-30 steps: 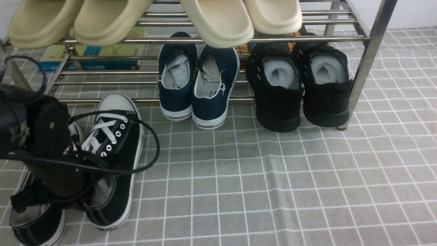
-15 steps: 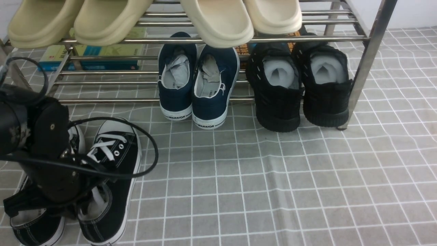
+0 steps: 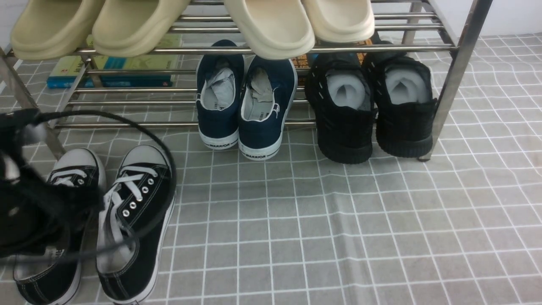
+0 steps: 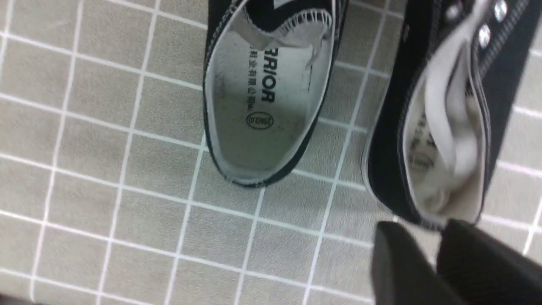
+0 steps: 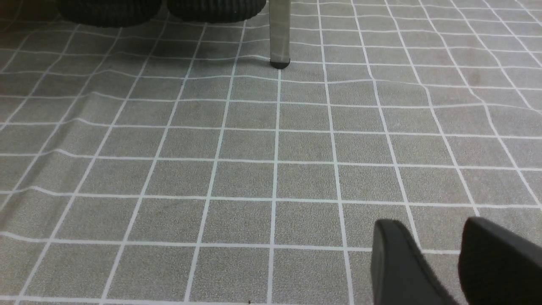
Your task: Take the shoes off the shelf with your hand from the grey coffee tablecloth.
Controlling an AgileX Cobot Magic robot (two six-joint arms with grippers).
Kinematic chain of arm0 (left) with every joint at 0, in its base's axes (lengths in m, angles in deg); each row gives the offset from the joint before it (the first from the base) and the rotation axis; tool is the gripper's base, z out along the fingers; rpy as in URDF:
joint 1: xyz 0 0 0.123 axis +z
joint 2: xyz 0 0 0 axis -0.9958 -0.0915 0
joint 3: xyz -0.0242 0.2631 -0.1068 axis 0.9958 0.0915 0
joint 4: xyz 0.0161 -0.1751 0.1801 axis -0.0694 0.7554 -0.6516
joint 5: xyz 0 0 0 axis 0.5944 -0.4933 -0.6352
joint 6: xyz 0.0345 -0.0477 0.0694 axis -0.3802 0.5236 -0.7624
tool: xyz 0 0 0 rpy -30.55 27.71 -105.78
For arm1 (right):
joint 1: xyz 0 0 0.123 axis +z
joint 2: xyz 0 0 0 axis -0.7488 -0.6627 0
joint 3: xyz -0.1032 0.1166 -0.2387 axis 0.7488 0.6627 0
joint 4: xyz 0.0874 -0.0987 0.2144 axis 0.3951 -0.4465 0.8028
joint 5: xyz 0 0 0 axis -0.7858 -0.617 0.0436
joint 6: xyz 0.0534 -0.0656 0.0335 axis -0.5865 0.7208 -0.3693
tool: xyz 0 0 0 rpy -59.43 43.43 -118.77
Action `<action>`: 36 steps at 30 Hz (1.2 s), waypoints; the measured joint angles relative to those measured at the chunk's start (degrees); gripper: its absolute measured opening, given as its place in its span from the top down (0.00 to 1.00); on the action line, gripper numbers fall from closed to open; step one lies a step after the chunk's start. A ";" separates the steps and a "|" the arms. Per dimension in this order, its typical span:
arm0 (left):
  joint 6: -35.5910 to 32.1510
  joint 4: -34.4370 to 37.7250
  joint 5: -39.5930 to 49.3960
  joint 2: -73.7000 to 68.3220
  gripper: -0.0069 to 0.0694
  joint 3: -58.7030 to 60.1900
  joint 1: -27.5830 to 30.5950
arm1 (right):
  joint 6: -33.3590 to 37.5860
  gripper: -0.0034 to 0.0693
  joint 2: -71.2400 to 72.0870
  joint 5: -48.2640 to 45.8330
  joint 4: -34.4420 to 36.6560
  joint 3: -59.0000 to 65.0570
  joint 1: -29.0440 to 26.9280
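At eight o'clock on the grey coffee tablecloth (image 3: 338,220) stand the shoes (image 3: 139,203); left gripper (image 4: 425,231) fingers (image 4: 398,262) narrowly parted, empty

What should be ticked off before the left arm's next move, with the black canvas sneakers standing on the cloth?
1. Shoes off the shelf: ok. Both stand on the grey coffee tablecloth in front of it.
2. Left gripper empty: ok. The jaws are slightly parted with nothing between them.
3. Left gripper clear of the shoes: cannot tell. It is blurred in the front view and overlaps the left shoe.
4. Cable free of the shoes: cannot tell. Its loop crosses the right shoe in the front view.
5. Right gripper out of the way: ok. It is empty, over bare cloth.
6. Navy pair and black knit pair on the lower tier: ok.
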State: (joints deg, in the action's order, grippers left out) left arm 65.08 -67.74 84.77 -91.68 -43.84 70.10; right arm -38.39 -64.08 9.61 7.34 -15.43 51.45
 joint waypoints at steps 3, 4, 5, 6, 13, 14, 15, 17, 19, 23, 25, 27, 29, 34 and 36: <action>-6.57 3.01 -5.27 10.03 0.89 6.61 0.00 | 0.00 0.62 0.00 0.00 0.00 0.00 0.00; -8.12 4.69 -8.50 14.27 0.90 10.11 0.00 | 0.00 0.62 0.00 0.00 0.00 0.00 0.00; -9.03 5.85 -12.19 17.05 0.91 12.58 0.00 | 0.00 0.62 0.00 0.00 0.00 0.00 0.00; -9.28 7.00 -14.52 19.76 0.91 15.08 0.00 | 0.00 0.62 0.00 0.00 0.00 0.00 0.00; -8.56 11.30 -33.86 35.94 0.91 30.24 0.00 | 0.00 0.62 0.00 0.00 0.00 0.00 0.00; -8.48 10.88 -34.59 37.58 0.91 31.72 0.00 | 0.00 0.62 0.00 0.00 0.00 0.00 0.00; -8.41 10.15 -34.86 38.94 0.91 32.69 0.00 | 0.00 0.62 0.00 0.00 0.00 0.00 0.00; -8.35 9.48 -34.95 40.53 0.91 33.57 0.00 | 0.00 0.62 0.00 0.00 0.00 0.00 0.00; -8.35 8.88 -35.11 41.61 0.91 33.96 0.00 | 0.00 0.62 0.00 0.00 0.00 0.00 0.00; -8.35 7.07 -35.41 42.10 0.90 34.13 0.00 | 0.00 0.62 0.00 0.00 0.00 0.00 0.00; -8.35 6.44 -35.55 42.10 0.90 34.27 0.00 | 0.00 0.62 0.00 0.00 0.00 0.00 0.00; -8.35 6.09 -36.01 42.28 0.90 34.91 0.00 | 0.00 0.62 0.00 0.00 0.00 0.00 0.00; -10.01 5.77 -36.13 44.69 0.89 36.75 0.07 | 0.00 0.62 0.00 0.00 0.00 0.00 0.00; -16.15 5.71 -36.13 53.79 0.89 41.53 4.27 | 0.00 0.62 0.00 0.00 0.00 0.00 0.00; -18.64 5.71 -36.13 57.10 0.88 44.07 7.20 | 0.00 0.62 0.00 0.00 0.00 0.00 0.00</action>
State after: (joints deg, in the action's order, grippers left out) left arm 46.44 -62.03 48.64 -34.58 0.23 77.30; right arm -38.39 -64.08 9.61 7.34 -15.43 51.45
